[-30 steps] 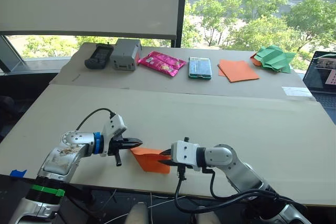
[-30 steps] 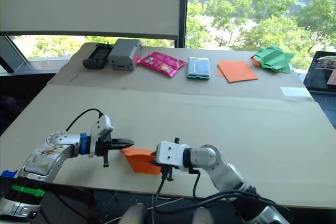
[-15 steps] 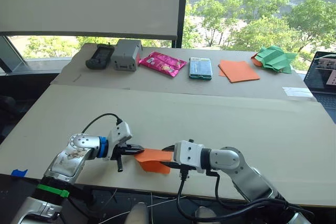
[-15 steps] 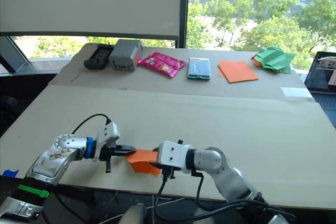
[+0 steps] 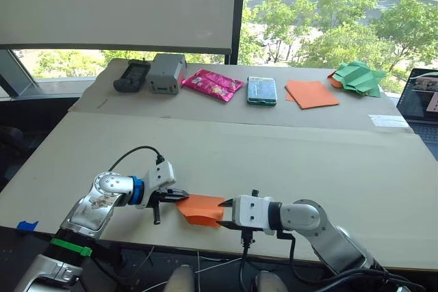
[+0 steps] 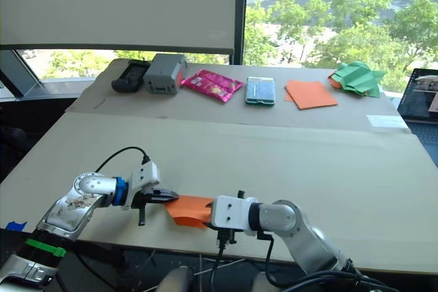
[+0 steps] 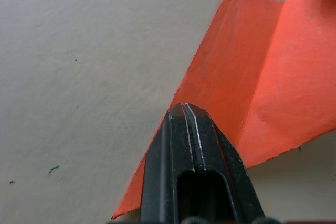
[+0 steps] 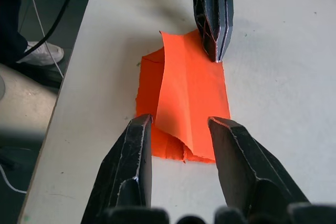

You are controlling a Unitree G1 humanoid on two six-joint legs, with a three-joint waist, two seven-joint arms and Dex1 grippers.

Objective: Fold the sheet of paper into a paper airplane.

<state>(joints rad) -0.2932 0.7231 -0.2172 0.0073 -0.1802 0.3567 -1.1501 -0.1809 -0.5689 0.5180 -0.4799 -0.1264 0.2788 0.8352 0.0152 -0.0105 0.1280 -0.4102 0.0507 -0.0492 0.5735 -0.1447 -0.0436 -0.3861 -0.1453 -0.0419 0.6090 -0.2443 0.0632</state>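
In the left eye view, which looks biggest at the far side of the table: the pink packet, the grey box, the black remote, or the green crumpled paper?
Largest to smallest:
1. Pink packet
2. Green crumpled paper, close to the packet, so unsure
3. Grey box
4. Black remote

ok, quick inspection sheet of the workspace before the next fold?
Surface: beige cardboard-covered table, raised rear strip.
Job's things: creased orange sheet of paper, partly folded, near front edge.
Clutter: black handset, grey box, pink packet, teal pouch, smooth orange sheets, green crumpled paper on rear strip.
Grippers: left pincer shut on the sheet's edge; right pincer open, straddling the opposite end.
Cables: black cable looping over left wrist.
Surroundings: window, trees outside; laptop at right.
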